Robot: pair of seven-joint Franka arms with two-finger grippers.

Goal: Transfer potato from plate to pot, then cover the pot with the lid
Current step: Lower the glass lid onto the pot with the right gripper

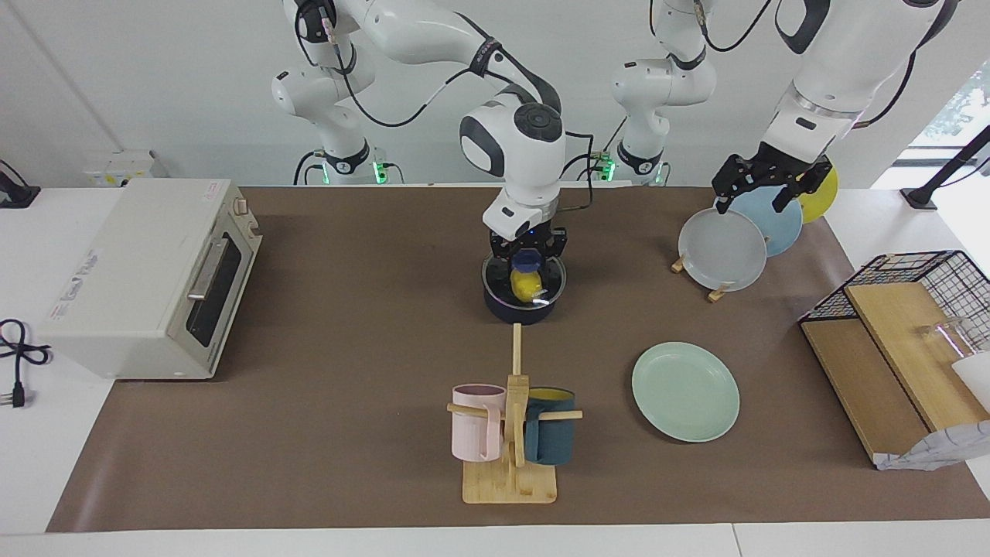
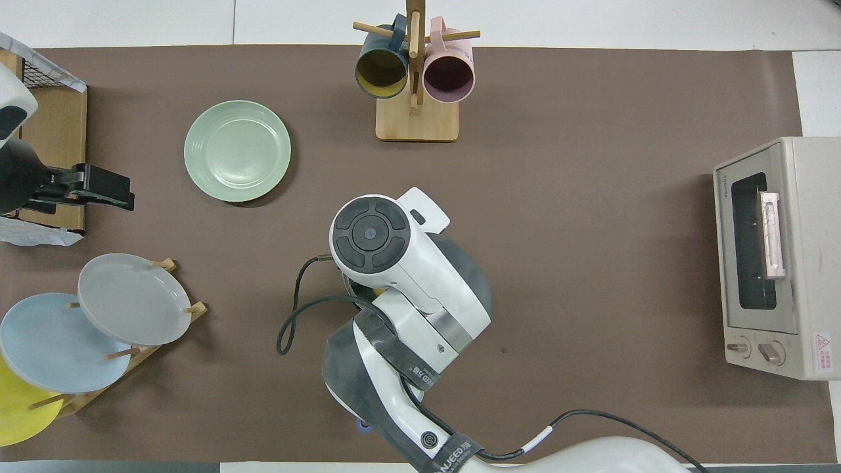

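Observation:
The dark navy pot [image 1: 520, 308] stands mid-table. The yellow potato [image 1: 526, 288] lies inside it and shows through the clear glass lid [image 1: 546, 280], which sits level at the pot's rim. My right gripper [image 1: 527, 257] is straight above the pot, shut on the lid's blue knob. In the overhead view the right arm hides the pot, the lid and the potato. The mint-green plate [image 1: 685, 391] [image 2: 237, 150] lies bare, farther from the robots, toward the left arm's end. My left gripper [image 1: 762, 189] [image 2: 92, 187] hangs open and empty beside the plate rack and waits.
A rack [image 1: 719, 291] holds grey, blue and yellow plates upright near the left arm. A mug stand [image 1: 510, 433] with a pink and a teal mug stands farther from the robots than the pot. A toaster oven [image 1: 155, 278] is at the right arm's end, a wire basket [image 1: 920, 309] with wooden boards at the left arm's.

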